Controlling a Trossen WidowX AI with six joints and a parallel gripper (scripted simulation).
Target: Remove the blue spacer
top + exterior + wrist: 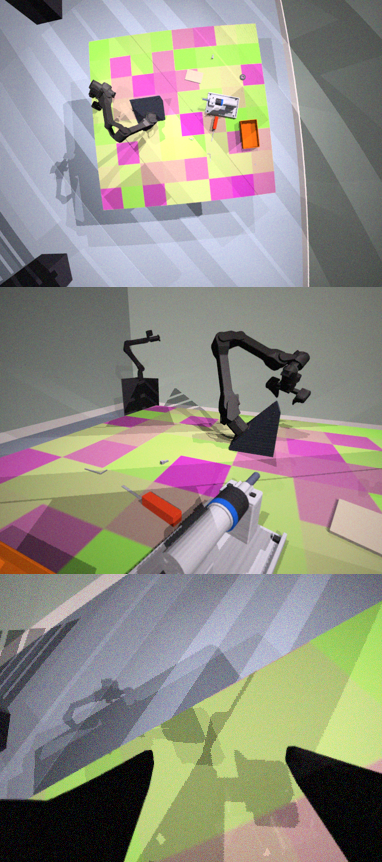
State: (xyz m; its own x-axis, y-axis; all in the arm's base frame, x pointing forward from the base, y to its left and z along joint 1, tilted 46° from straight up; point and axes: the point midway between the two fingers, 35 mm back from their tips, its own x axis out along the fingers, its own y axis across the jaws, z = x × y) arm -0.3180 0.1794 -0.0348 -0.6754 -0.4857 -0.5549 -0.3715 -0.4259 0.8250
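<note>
The blue spacer (pixel 222 102) (pixel 227 508) is a ring on the shaft. It sits between the big white rounded housing (pixel 229 104) (pixel 197 541) and a black ring (pixel 218 102) (pixel 235 499). Beyond the black ring stands a small upright support block (pixel 251 523). The grey shaft (pixel 204 99) (pixel 253 478) sticks out past this block, toward the arm's side. Everything is mounted on a white base plate. The gripper (pixel 285 399) (pixel 220 750) is open and empty, high and far from the shaft, at the left side of the table in the top view. The shaft inside the rings is hidden.
A dark wedge (pixel 148 106) (pixel 262 435) stands by the arm's base. A red-handled screwdriver (pixel 215 122) (pixel 160 507) lies beside the base plate. An orange tray (pixel 257 135), a beige slab (pixel 193 76) (pixel 357 525), a grey ring (pixel 242 74) and small metal parts lie around.
</note>
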